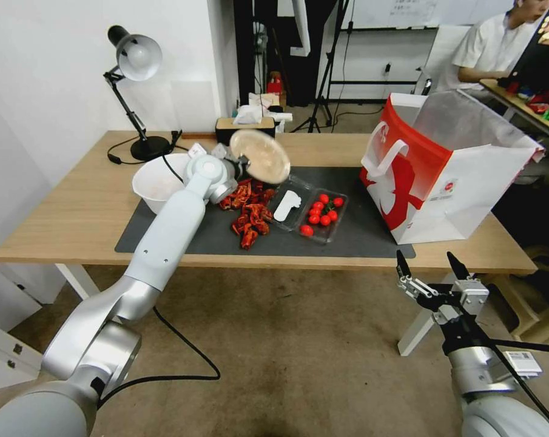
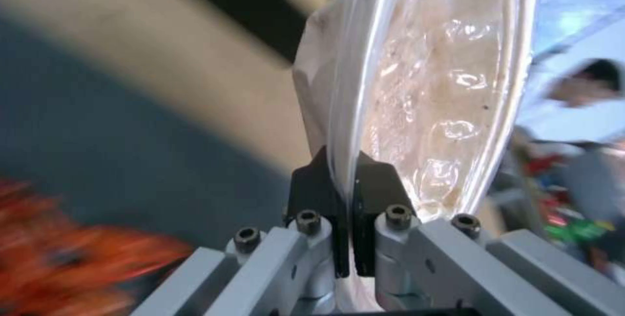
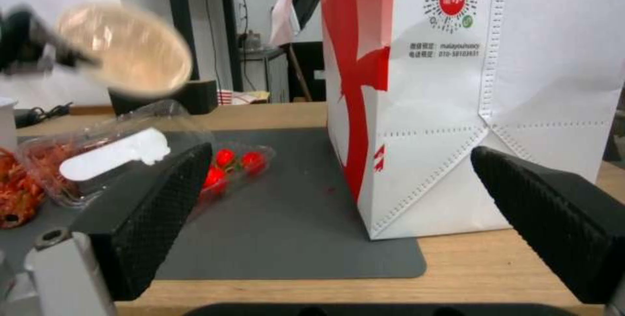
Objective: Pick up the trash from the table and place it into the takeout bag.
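Black desk lamp (image 1: pixel 134 79) and tissue box (image 1: pixel 245 126) along the far edge.

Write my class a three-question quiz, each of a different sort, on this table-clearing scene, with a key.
1. True or false: the left gripper is shut on the shallow beige bowl.
2. Where is the right gripper? A) inside the takeout bag B) open, in front of the table edge C) on the tomatoes
3. Fill in: the red scraps lie on the dark grey ____.

Key: 1 true; 2 B; 3 mat.
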